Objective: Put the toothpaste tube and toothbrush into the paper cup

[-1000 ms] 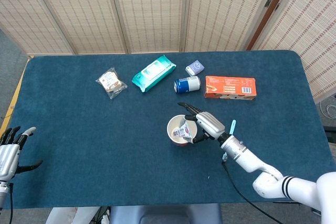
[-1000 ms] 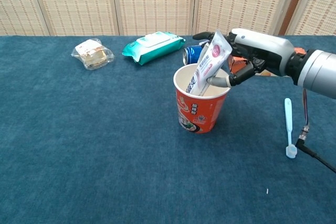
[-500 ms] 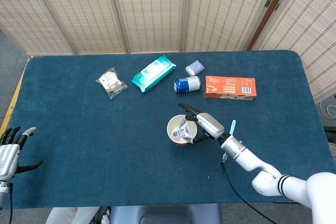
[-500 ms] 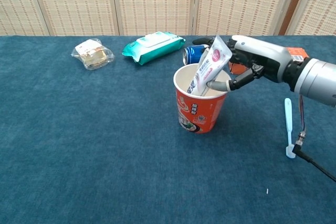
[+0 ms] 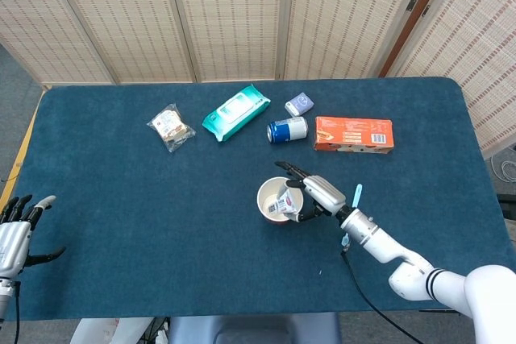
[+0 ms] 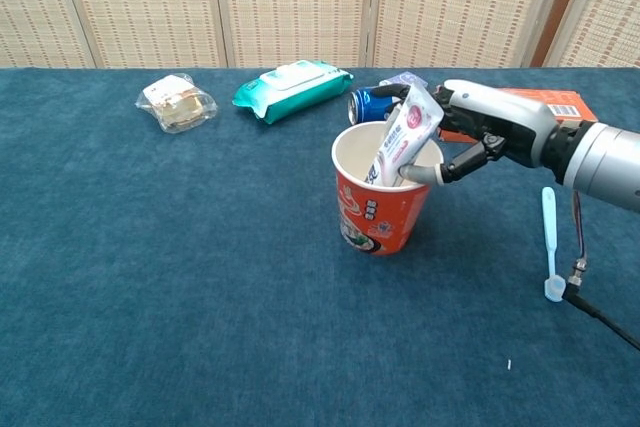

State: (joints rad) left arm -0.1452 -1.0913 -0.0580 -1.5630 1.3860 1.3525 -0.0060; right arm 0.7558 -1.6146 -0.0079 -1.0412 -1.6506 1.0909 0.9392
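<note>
One of the two task items, the toothpaste tube, now sits lower in the paper cup at frame centre than a second ago, leaning on the right rim, with the right hand still pinching its upper end. At far left of the head view the left hand stays idle, fingers spread, holding nothing. The toothbrush lies untouched at right of the cup, so release and that pickup remain.

My view: deep blue table, orange-red printed paper cup, white toothpaste tube with pink marks, pale blue toothbrush, teal wipes pack
</note>
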